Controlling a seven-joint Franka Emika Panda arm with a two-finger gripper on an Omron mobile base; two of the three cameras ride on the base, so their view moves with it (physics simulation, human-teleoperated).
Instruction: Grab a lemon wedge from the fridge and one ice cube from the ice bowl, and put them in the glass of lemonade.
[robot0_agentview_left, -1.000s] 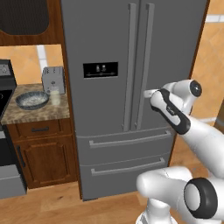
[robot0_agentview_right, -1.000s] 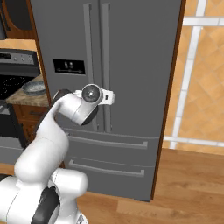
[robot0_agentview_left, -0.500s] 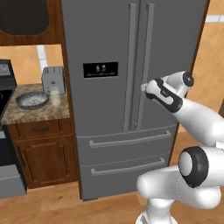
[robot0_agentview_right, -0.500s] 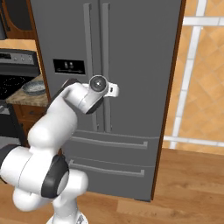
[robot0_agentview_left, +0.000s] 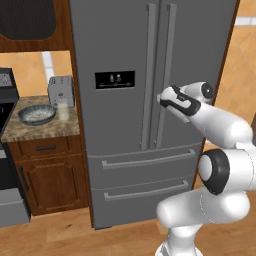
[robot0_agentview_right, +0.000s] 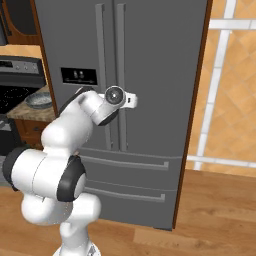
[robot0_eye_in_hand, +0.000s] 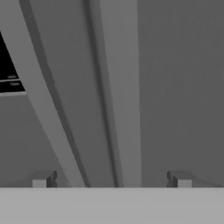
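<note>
Fridge: the tall grey French-door fridge (robot0_agentview_left: 125, 150) stands shut, both upper doors closed, with two long vertical handles running side by side down the middle, a black dispenser panel (robot0_agentview_left: 115, 79) on the left door and two lower drawers beneath
Arm: the white arm with dark joints reaches forward at about the mid-height of the upper doors, its hand turned toward the fridge front
Claw: the two-finger gripper (robot0_eye_in_hand: 111, 179) faces the door seam with its jaws spread wide and nothing between them; in the hand view the two small dark fingertips (robot0_eye_in_hand: 43, 180) stand far apart, and the right door handle (robot0_eye_in_hand: 120, 96) runs up between them, the left door handle (robot0_eye_in_hand: 37, 96) slanting beside it; whether the tips touch a handle cannot be told
Hand from the base: in the left base view the gripper (robot0_agentview_left: 164, 98) sits just at the right handle
Counter: a speckled brown stone counter (robot0_agentview_left: 45, 129) on wooden cabinets, left of the fridge
Ice bowl: the wide shallow blue-grey bowl with a speckled whitish inside (robot0_agentview_left: 36, 114) rests on the counter, well apart from the claw
Glass of lemonade: the small clear tumbler of pale liquid (robot0_agentview_left: 63, 111) stands just right of the bowl, in front of the grey two-slot toaster (robot0_agentview_left: 61, 90)
Lemon wedge: its place cannot be told with the fridge doors closed
Stove: a black and grey range (robot0_agentview_right: 20, 80) at the far left, beside the counter
</note>
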